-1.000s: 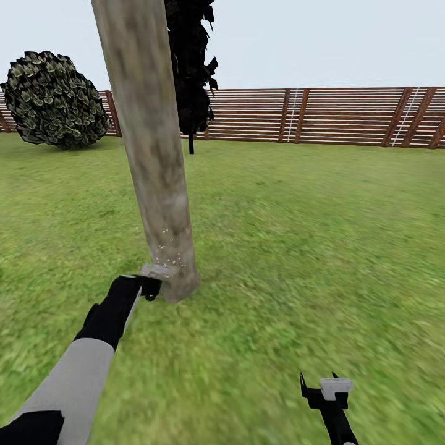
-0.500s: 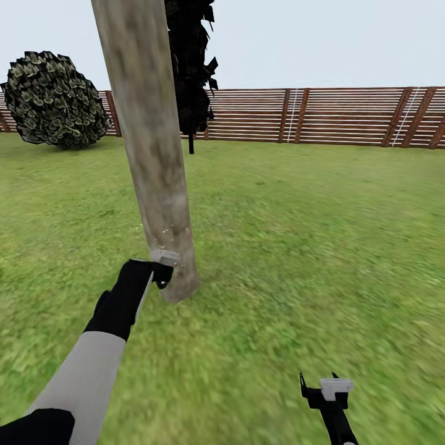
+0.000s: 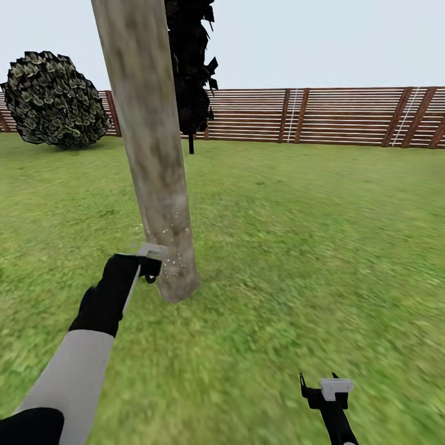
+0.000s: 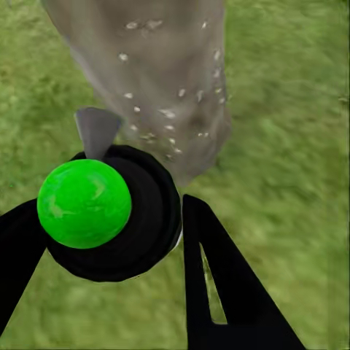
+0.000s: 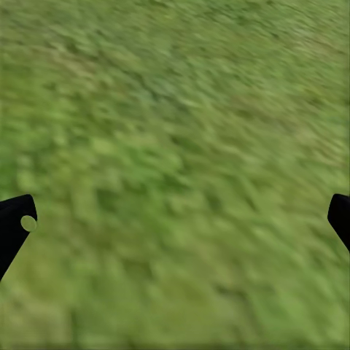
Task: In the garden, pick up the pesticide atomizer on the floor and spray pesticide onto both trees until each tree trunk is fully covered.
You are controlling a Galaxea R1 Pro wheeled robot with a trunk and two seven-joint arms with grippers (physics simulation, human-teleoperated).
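My left claw (image 4: 138, 240) clamped on pesticide atomizer (image 4: 109, 219), nozzle toward tree trunk (image 3: 151, 154), just beside its base; pesticide (image 4: 168, 113) specks low on bark. Right claw (image 3: 321, 389) spread wide, idle, well apart.

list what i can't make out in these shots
- Tree trunk: its top and crown are cut off by the head view's upper edge; its far side faces away, so spray cover there is unknown.
- Pesticide atomizer: in the left wrist view its green dot faces the camera and the body and label sit behind; in the head view the left gripper covers most of it.
- Second tree: whether the dark foliage behind the trunk is it, cannot tell.
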